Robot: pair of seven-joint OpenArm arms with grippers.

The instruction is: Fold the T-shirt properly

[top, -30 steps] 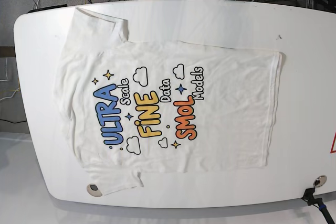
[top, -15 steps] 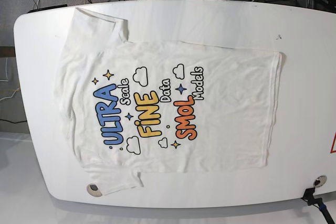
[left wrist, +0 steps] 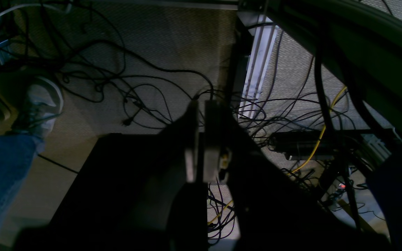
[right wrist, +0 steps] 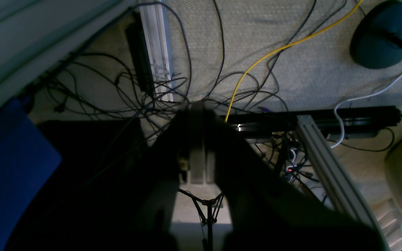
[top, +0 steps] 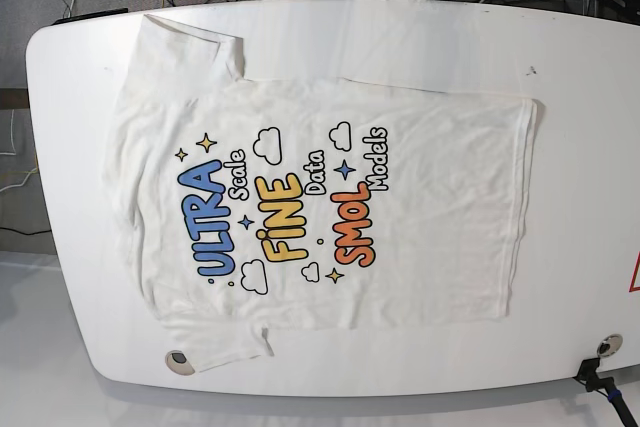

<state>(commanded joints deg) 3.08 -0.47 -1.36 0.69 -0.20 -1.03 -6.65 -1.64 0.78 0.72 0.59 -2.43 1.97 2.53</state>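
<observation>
T-shirt [top: 330, 207] flat on tabletop [top: 420, 37] | left pincer [left wrist: 201, 139], right pincer [right wrist: 195, 139] — together, over cables [right wrist: 194, 87]

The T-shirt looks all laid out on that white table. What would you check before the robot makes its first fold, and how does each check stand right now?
1. T-shirt spread flat, print up: ok.
2. Both sleeves unfolded, one at the top left, one at the bottom left: ok.
3. Whole shirt on the table: ok, though the lower sleeve lies near the edge.
4. Left gripper ready: not ok, shut and pointing at floor cables.
5. Right gripper ready: not ok, also shut over the floor.
6. Arms clear of the cloth: ok, both show only beyond the table in the base view.
</observation>
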